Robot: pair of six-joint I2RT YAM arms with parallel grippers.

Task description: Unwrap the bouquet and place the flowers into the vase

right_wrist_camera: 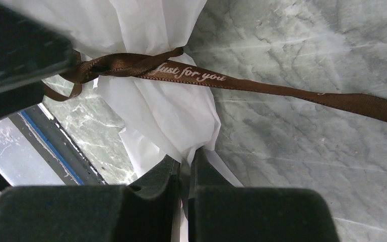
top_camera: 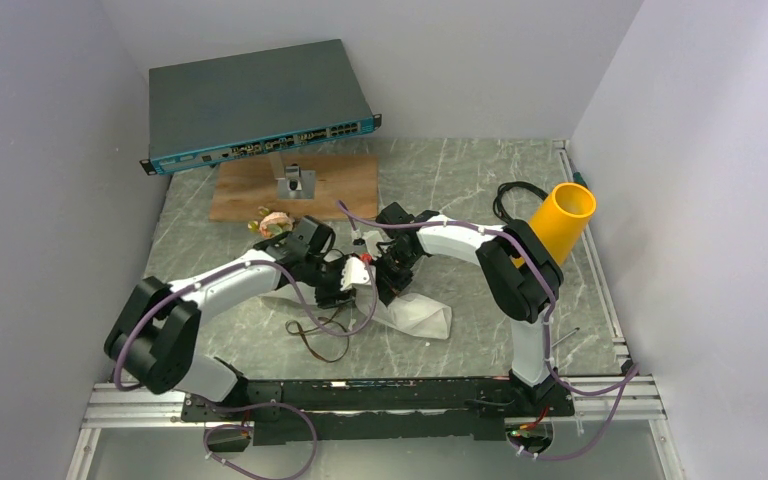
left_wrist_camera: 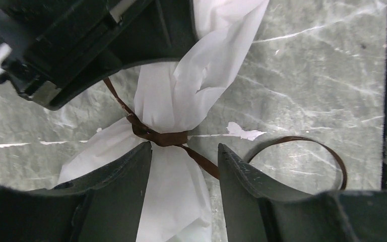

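Wrapped bouquet (left_wrist_camera: 181,96) between left claw (left_wrist_camera: 185,148) tips.

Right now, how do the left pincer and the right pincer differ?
The left pincer stands open, astride the paper wrap beside the ribbon knot; the right pincer is shut, pinching a fold of that wrap. The left grips nothing; the right holds paper. Both are black and meet at the same wrap.
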